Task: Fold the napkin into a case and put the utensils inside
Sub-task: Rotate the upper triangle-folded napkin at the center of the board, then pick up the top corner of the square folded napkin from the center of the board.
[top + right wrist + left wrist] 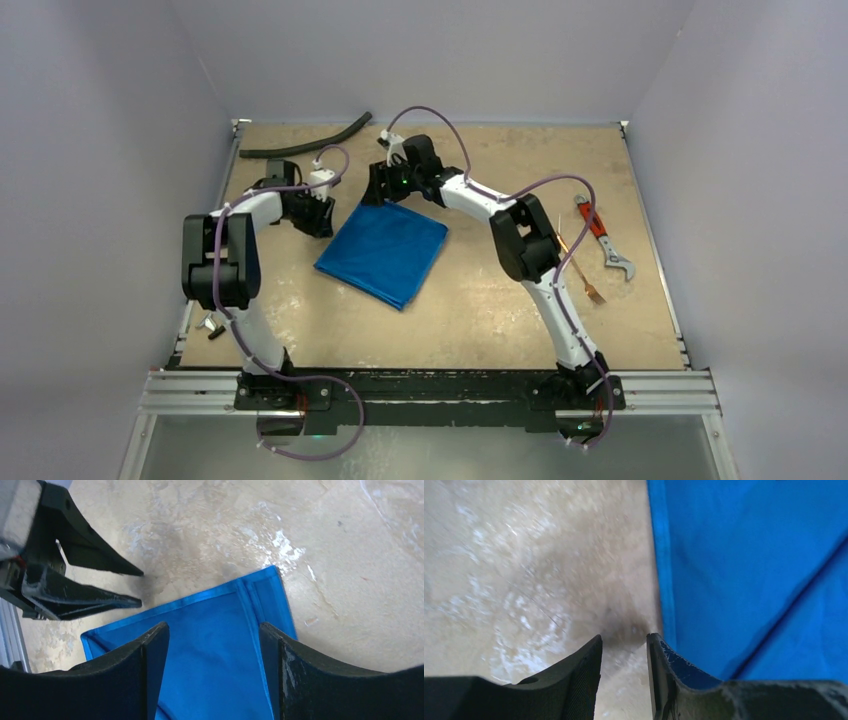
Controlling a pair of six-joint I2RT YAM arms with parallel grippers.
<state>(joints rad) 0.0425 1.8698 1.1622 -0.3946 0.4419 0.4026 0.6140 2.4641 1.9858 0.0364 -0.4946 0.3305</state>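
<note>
1. Fingers [579, 675] of the left gripper [624, 642] stand narrowly parted with nothing between them. They are low over the bare table [480, 310], just beside the napkin's [749, 570] hemmed edge.
2. The right gripper [212, 630] is spread wide and holds nothing. It is poised above the napkin's far corner.
3. The napkin lies flat mid-table as a blue, roughly square sheet between the two grippers, with a diagonal crease showing in the left wrist view.
4. The utensils [590, 285] lie on the table beside the right arm, well apart from the napkin.
5. A red-handled wrench [603, 238] lies further right.
6. A black hose [305, 140] lies at the far edge.
</note>
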